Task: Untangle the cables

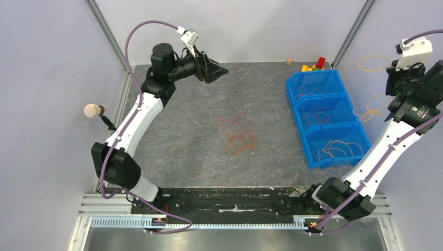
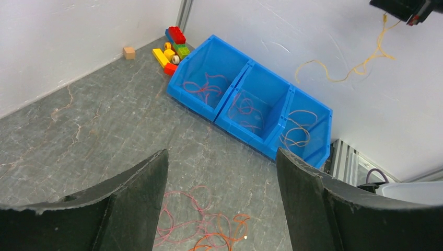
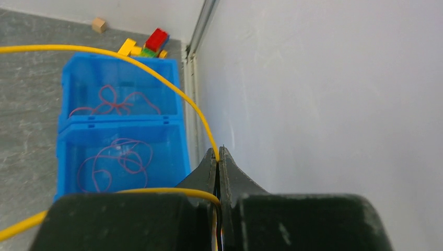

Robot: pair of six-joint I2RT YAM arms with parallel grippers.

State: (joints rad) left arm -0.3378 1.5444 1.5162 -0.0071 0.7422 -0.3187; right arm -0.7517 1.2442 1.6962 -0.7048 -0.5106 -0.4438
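The cables [image 1: 237, 133] lie on the table [image 1: 172, 120], left of the bins [image 1: 321, 96].

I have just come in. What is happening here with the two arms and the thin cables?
The right gripper is shut on a yellow cable and holds it up beside the right wall, near the blue bin. The left gripper hangs open and empty above the far left of the table. A tangle of red and orange cables lies untouched mid-table. The bin's three compartments each hold loose cables.
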